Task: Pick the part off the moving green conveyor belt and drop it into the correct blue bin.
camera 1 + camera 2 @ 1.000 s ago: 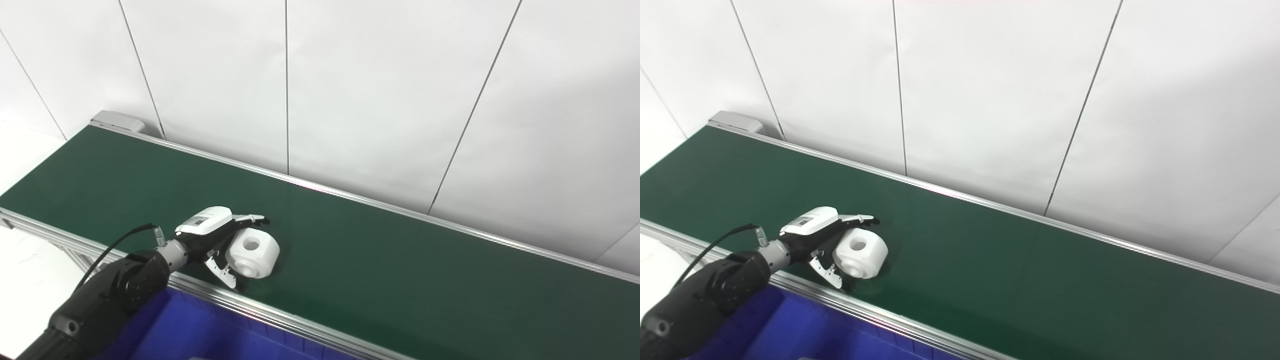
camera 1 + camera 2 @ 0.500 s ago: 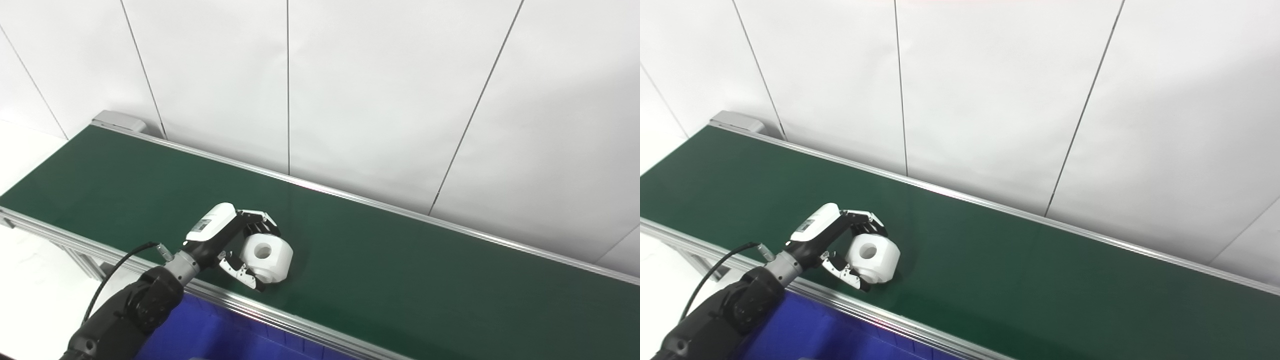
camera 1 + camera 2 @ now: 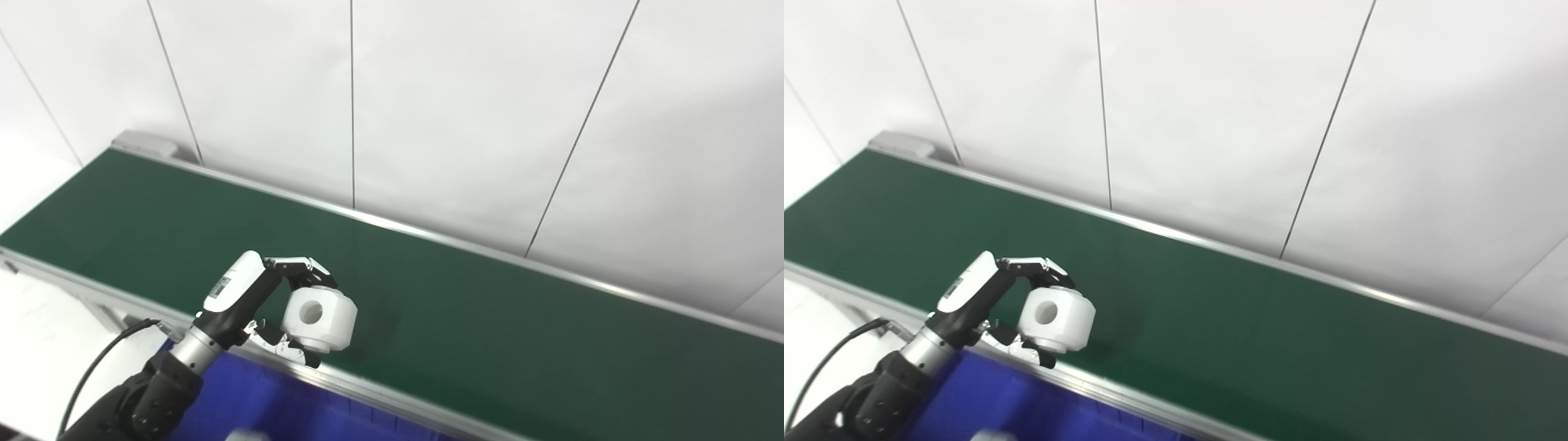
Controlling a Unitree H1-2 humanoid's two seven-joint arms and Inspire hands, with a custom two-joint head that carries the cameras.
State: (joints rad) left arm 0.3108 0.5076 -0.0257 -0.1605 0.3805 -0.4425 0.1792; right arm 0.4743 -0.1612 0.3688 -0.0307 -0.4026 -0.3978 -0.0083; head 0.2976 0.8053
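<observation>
A: Where is the part?
B: The white part (image 3: 320,316), a chunky block with a round hole through its face, sits in the left hand (image 3: 257,294). It hangs over the near edge of the green conveyor belt (image 3: 490,318), with the hole turned toward the cameras.

A: And the fingers?
B: The fingers (image 3: 300,269) curl over the top of the part and the thumb presses up from below, so the left hand is clamped around it. The hand's white back faces up and left.

A: Is it touching the belt?
B: It looks lifted clear; a faint dark shadow lies on the belt to its right.

A: What is below it?
B: The silver near rail (image 3: 392,401) of the conveyor runs just under the thumb, and on the near side of that rail is the blue bin (image 3: 986,398). A blurred pale object (image 3: 245,435) shows at the bottom edge inside the bin; I cannot tell what it is.

A: The other arm?
B: Only 1 arm shows, coming in from the lower left with a black cable (image 3: 98,367) trailing beside its wrist.

A: Behind the belt?
B: A white panelled wall (image 3: 465,104) with thin dark seams
</observation>
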